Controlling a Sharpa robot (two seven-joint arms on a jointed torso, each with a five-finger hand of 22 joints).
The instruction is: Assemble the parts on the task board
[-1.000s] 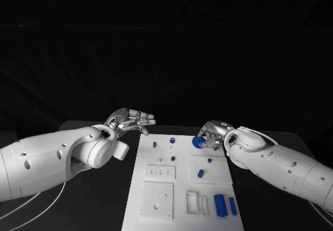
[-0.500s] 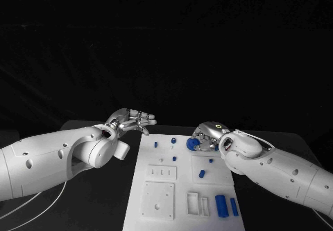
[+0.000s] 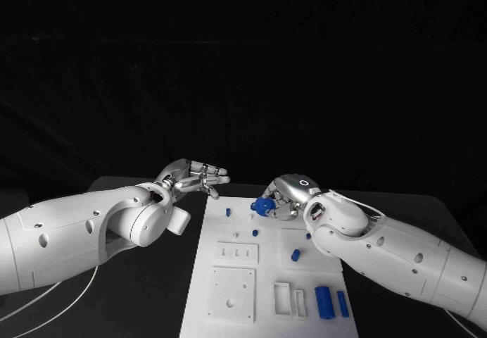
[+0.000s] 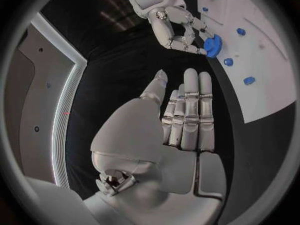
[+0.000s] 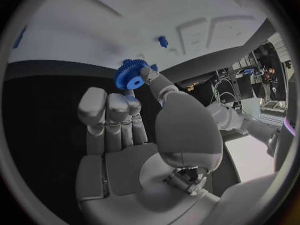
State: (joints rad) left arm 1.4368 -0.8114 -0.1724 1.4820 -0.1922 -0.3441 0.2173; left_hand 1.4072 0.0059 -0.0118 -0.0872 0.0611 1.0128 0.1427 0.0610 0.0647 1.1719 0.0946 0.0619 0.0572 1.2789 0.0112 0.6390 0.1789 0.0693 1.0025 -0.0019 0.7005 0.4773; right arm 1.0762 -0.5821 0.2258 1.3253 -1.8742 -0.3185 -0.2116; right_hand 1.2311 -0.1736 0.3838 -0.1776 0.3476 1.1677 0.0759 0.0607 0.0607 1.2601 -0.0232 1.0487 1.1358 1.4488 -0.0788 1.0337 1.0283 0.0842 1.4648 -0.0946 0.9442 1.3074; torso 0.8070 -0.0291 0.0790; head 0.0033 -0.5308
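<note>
1. Head view: the right hand [image 3: 282, 198] now sits further left than a second ago, over the far part of the task board [image 3: 266, 296] instead of at its far right edge, and the right arm has swung inward with it.
2. Its fingers are closed around a blue gear [image 3: 263, 205], pinched between the thumb and fingertips; the gear has travelled left with the hand and hangs above the board's far middle, near a small blue peg [image 3: 229, 210].
3. Right wrist view confirms the hold: the toothed blue gear [image 5: 128, 75] sits at the fingertips [image 5: 133, 101], thumb pressed to its side, white board beyond it.
4. The left hand [image 3: 193, 176] has not moved between the pictures; it hovers just off the board's far left corner, holding nothing, fingers loosely extended.
5. Left wrist view shows the left hand's fingers [image 4: 190, 110] straight and side by side, nothing in them, with the right hand [image 4: 178, 32] and its gear [image 4: 213, 45] across from it at the board's edge.
6. On the near part of the board, the two blue cylinders [image 3: 323, 301] lie side by side where they lay before, and another small blue piece [image 3: 295, 255] rests mid-board, unchanged.
</note>
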